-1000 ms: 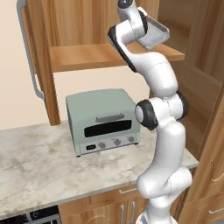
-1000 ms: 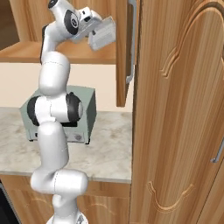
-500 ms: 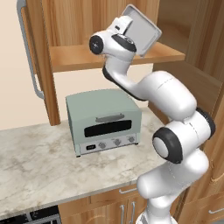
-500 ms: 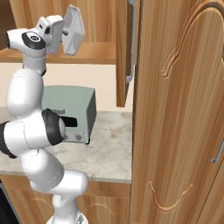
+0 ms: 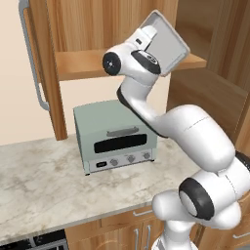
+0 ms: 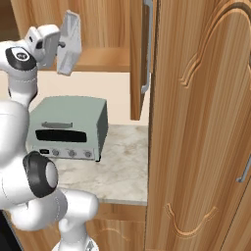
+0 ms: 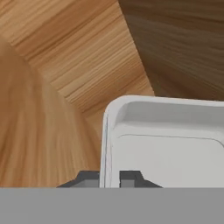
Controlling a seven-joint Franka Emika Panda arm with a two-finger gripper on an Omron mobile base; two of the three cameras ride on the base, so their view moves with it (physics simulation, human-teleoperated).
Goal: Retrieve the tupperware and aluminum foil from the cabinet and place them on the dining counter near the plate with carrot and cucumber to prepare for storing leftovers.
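Observation:
My gripper [image 5: 150, 35] is shut on the rim of the tupperware [image 5: 167, 46], a shallow pale grey container held tilted on edge in front of the open cabinet's shelf [image 5: 83, 64]. From the right base view, the tupperware [image 6: 69, 40] stands almost upright in the gripper [image 6: 59, 45], left of the cabinet door [image 6: 138, 54]. In the hand view, the tupperware [image 7: 170, 144] rises from between the fingertips of the gripper [image 7: 109, 177], with wood behind it. The aluminum foil, the dining counter and the plate are out of view.
A mint-green toaster oven [image 5: 114, 134] sits on the marbled counter [image 5: 44, 185] under the cabinet. The cabinet door with its grey bar handle [image 5: 33, 58] hangs open at the left. A tall wooden cupboard [image 6: 201, 127] stands close on the right.
The arm has folded and its elbow has swung out to the right. The hand has turned, carrying the tupperware a little left and tipping it more on edge.

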